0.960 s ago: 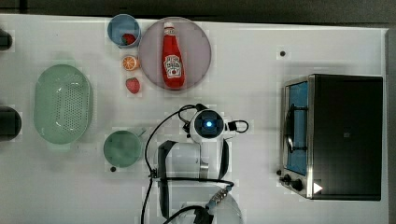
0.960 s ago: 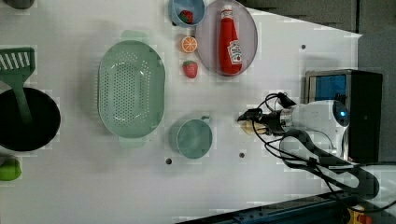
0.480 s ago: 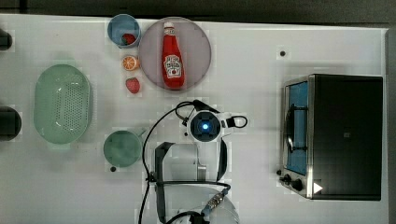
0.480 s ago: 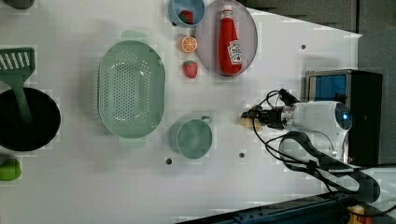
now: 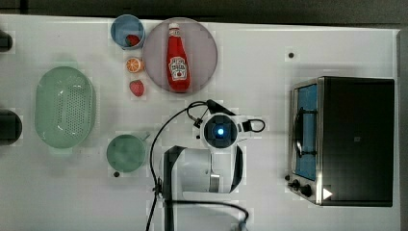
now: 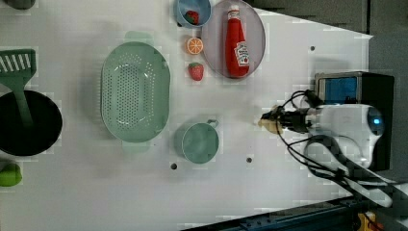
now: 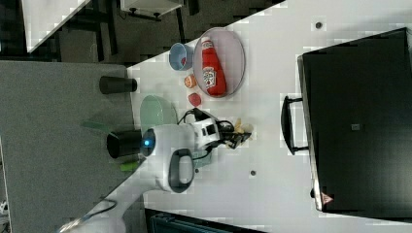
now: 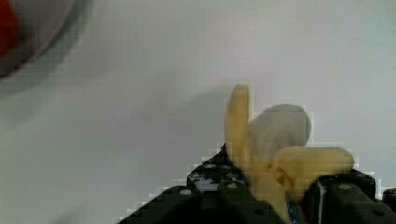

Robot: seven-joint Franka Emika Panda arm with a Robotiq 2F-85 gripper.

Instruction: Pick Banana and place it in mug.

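Observation:
The banana (image 8: pixel 271 144), yellow and partly peeled with a pale tip, sits between the black fingers (image 8: pixel 215 186) of my gripper (image 8: pixel 275 186), which is shut on it. In the left view the banana (image 6: pixel 268 123) pokes out of the gripper (image 6: pixel 280 121) over the white table, to the right of the mug (image 6: pixel 199 142). The teal-green mug (image 5: pixel 126 153) stands upright and empty, handle toward the arm. In the top view the arm's wrist (image 5: pixel 220 131) covers the banana. The right view shows the banana (image 7: pixel 243 129) at the gripper's tip.
A ketchup bottle (image 5: pixel 177 57) lies on a grey plate (image 5: pixel 204 38). Near it are a blue cup (image 5: pixel 126 30) holding a strawberry, an orange half (image 5: pixel 134 64) and a loose strawberry (image 5: pixel 137 88). A pale-green colander (image 5: pixel 64 107) sits at the top view's left, a toaster oven (image 5: pixel 344 139) at its right.
The jaws went from wide open to shut on the banana. Wrist and banana have since shifted slightly toward the left view's right.

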